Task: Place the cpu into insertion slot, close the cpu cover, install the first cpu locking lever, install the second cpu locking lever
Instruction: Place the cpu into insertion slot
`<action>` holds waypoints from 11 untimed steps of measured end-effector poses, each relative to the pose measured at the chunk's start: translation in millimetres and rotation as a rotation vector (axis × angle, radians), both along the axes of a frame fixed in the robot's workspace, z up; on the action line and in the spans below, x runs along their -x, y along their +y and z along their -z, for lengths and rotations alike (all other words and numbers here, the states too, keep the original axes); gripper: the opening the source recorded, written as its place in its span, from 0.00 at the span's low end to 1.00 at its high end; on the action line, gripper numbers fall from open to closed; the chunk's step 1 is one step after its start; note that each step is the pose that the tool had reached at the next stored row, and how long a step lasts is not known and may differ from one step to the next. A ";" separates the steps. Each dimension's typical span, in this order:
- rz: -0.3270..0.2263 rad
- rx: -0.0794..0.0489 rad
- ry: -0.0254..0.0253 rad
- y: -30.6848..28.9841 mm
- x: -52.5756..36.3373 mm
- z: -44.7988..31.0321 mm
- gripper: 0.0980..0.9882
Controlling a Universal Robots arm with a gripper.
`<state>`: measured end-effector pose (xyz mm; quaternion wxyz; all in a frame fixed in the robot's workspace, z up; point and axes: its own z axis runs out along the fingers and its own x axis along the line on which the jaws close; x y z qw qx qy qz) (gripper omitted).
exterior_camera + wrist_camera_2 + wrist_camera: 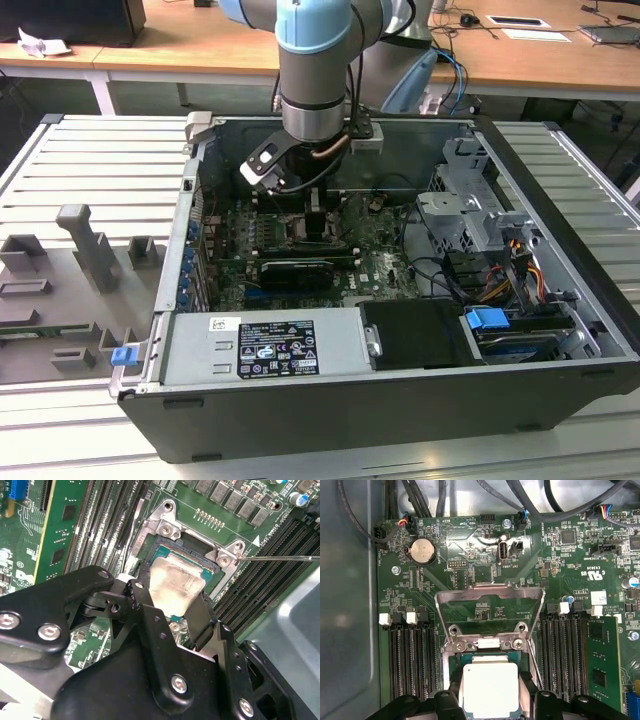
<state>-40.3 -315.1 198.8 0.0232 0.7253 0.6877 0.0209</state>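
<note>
Clenched in black gripper (175,594): pale silver-grey square cpu (491,690), at black square insertion slot (172,544); thin silver cpu cover (488,596) upright at slot's edge. Risked damaging slot if lowered tilted.

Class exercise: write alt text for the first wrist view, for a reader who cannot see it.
The end effector grips the cpu, a silver-topped square chip, at the insertion slot on a green circuit board. The cpu cover, a silver frame, is hinged open beyond the slot, and long black memory slots run along both sides.
</note>
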 end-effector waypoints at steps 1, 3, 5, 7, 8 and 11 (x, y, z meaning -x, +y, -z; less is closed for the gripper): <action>0.000 0.000 -0.0002 0.1 0.3 -0.4 0.48; 0.000 0.002 -0.0004 0.1 1.9 -1.7 0.48; -0.007 0.004 -0.0001 0.0 3.0 -2.2 0.48; -0.022 0.005 -0.0001 0.0 3.1 -2.3 0.48; -0.022 0.005 -0.0001 0.0 3.1 -2.3 0.48; -0.022 0.005 0.0002 0.0 3.2 -3.0 0.48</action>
